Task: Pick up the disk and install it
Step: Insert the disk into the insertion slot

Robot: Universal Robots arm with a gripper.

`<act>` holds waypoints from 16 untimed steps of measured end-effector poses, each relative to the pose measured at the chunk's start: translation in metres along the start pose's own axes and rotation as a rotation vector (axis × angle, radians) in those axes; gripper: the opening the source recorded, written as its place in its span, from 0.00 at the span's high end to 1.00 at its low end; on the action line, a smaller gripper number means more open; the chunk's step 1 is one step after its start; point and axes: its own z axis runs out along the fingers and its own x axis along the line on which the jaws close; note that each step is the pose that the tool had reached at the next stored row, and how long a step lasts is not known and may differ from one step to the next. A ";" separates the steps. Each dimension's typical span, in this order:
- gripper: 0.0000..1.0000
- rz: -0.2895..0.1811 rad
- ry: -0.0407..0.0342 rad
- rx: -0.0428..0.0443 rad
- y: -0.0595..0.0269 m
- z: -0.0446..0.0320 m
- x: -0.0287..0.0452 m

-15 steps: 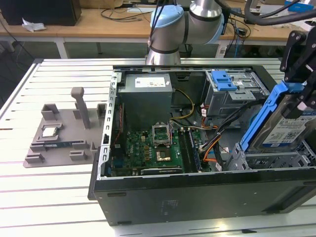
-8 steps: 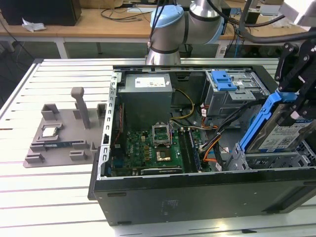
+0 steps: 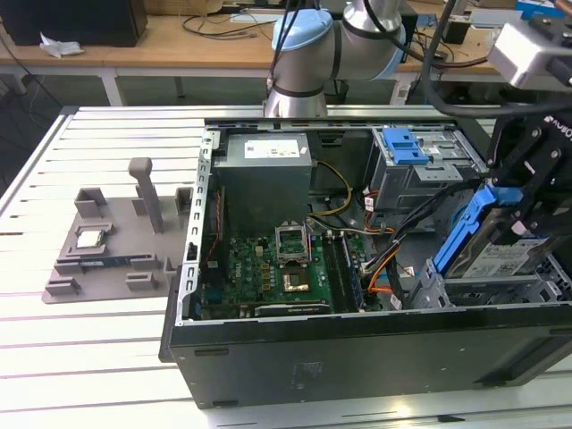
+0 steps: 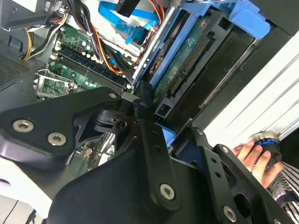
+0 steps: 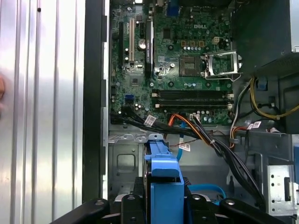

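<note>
The disk [image 3: 490, 248] is a silver drive in blue carrier rails, and it hangs tilted over the metal drive bay [image 3: 465, 290] at the exterior view's right end of the open computer case [image 3: 357, 344]. My gripper [image 3: 517, 214] is shut on the disk from above. In the first wrist view the disk's blue rail [image 5: 163, 175] stands edge-on between my fingers [image 5: 128, 205], above the bay floor [image 5: 125, 163]. Its green circuit-board underside [image 4: 187, 60] and blue handle [image 4: 245, 18] show in the second wrist view.
Inside the case are the motherboard [image 3: 268, 273], a grey power supply [image 3: 266, 174], cable bundles [image 5: 219, 144] and an upper drive cage with a blue latch [image 3: 407, 143]. A grey fixture tray [image 3: 112, 255] lies on the slatted table. A hand [image 4: 254, 156] holds a blue-ringed knob nearby.
</note>
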 end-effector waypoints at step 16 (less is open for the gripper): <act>0.57 0.000 0.0000 0.0000 -0.0006 0.0080 0.0002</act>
